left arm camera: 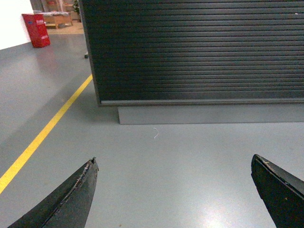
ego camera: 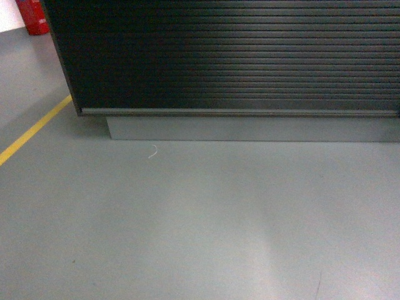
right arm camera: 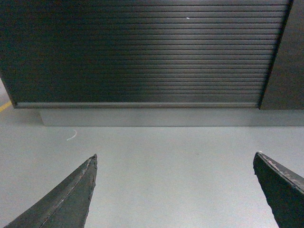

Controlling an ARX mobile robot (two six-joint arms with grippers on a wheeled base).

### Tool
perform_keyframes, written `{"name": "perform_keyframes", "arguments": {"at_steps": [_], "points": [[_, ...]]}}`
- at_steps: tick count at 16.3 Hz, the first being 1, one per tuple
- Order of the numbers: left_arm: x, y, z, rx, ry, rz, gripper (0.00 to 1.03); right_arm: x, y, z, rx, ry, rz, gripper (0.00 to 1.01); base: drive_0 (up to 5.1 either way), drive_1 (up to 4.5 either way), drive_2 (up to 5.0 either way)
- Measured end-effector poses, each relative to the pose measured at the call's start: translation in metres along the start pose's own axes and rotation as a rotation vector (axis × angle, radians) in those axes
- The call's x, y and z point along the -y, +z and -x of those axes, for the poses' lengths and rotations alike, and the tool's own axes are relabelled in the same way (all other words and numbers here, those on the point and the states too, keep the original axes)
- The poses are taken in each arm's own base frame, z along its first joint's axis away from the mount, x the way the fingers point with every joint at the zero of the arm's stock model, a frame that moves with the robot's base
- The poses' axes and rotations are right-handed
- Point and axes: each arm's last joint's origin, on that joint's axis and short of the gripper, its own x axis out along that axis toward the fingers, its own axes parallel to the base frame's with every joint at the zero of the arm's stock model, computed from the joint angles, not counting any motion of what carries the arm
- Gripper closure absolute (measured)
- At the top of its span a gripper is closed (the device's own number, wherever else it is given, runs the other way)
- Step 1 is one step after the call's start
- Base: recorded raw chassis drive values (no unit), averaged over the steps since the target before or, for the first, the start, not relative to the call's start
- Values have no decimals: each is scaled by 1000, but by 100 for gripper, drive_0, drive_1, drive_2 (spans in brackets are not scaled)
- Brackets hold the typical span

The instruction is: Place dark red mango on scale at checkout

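Black ribbed panelling fills the top of my head view: it is the front of the checkout [ego camera: 237, 56], sitting on a grey plinth [ego camera: 250, 128] above the grey floor [ego camera: 200, 225]. I cannot see its top from any camera, so neither the dark red mango nor the scale shows in my views, and I cannot tell where either lies. A yellow line [ego camera: 34, 128] runs across the floor off the bench's left corner, with a red object [ego camera: 34, 15] beyond it at the upper left edge. A small white scrap [ego camera: 152, 151] lies on the floor just in front of the plinth. My left pincer [left arm camera: 175, 190] is spread wide and holds nothing; my right pincer [right arm camera: 175, 190] is likewise spread wide and holds nothing, both facing the ribbed front.
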Motion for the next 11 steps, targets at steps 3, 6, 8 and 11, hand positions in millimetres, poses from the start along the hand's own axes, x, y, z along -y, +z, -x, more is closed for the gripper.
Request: {"name": "perform_keyframes", "arguments": {"at_steps": [3,6,8,11], "points": [[0,0,0,0,2,0,5,0,0,0,3,-1,0,3,3,437,-430],[0,0,0,-1,0,0,5,0,0,0,1,0,0,3,-4,425,-433],[0,0,0,0,0,0,5,0,0,0,2,0,0,3,1,365,-364],[0,0,0,-3,0,0,5,0,0,0,1,0,0,3,4,258,-250]]}}
